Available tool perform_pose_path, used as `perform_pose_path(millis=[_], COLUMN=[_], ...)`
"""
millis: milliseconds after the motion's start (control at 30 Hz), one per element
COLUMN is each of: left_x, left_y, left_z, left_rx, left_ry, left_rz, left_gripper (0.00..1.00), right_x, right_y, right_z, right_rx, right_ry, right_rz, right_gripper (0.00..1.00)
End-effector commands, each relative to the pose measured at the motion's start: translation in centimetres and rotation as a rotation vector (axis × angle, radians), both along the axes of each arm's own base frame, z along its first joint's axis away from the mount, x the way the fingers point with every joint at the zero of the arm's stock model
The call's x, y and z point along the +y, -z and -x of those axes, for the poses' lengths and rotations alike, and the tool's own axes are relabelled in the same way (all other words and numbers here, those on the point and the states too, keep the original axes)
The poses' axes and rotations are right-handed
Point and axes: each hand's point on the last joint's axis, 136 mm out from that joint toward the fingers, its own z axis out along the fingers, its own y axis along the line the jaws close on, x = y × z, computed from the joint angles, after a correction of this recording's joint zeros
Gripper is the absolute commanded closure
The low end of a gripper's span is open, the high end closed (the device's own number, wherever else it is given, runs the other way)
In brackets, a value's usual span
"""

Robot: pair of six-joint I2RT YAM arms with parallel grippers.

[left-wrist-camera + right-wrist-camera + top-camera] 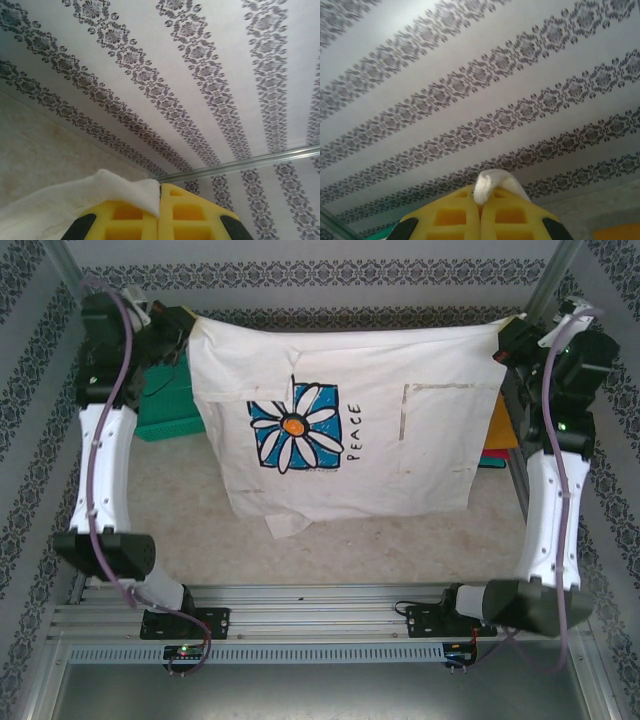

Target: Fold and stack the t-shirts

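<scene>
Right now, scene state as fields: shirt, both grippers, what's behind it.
white t-shirt: held up, spread between both arms, daisy print facing top camera
left gripper: shut on a top corner of the shirt
right gripper: shut on the other top corner
teal basket: behind shirt, left side
folded shirts: orange and red, behind shirt's right edge

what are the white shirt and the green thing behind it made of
White t-shirt: soft matte cloth, since it hangs limp with creases. Green basket: probably stiff plastic mesh, going by its fine gridded face, though the view is too coarse to be sure.
</scene>
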Motion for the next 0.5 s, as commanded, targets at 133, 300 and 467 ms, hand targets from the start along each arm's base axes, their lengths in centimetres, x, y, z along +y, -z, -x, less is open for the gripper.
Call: perform_pose_path(millis=[133, 300, 467], left_x=[0.3, 1.7, 2.1], left_y=[-4.8, -9.1, -11.7], left_z=[-6.9, -8.6, -6.2], left_rx=[-0.165, -0.331, -0.384], left_ry=[-0.048, -0.093, -0.108], left_rz=[-0.026, 0.076, 0.055], left_gripper=[1.0, 1.0, 1.0], right_x=[-0.2, -0.1, 0.3], right_y=[-5.2, -9.8, -14.2], right_z=[-5.4, -7.2, -5.5], right_rx=[-0.149, -0.22, -0.299], right_ry=[-0.019, -0.025, -0.024], right_rz=[0.02, 0.038, 0.065], right_gripper=[1.0, 1.0, 1.0])
